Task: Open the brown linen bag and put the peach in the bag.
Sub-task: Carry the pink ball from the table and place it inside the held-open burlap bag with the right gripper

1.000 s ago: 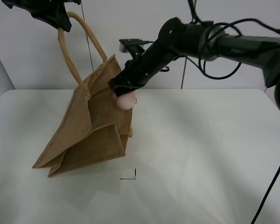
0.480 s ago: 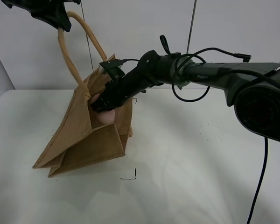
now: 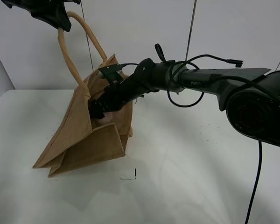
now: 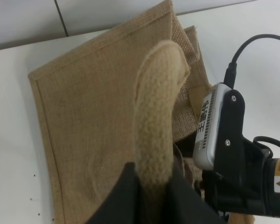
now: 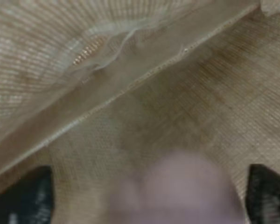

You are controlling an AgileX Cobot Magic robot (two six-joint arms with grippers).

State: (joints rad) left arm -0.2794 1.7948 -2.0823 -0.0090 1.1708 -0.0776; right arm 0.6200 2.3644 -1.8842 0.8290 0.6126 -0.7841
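Right fingers, now deeper in bag, open to release peach; left fingers clamp handle.

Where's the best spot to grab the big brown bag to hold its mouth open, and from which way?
Grab the beige loop handle at the top of its arch, coming from above. The loop stands clear above the brown linen bag and looks slim enough for fingers to close round. Lifting it pulls that wall up, so the mouth gapes. The left gripper holds it just so.
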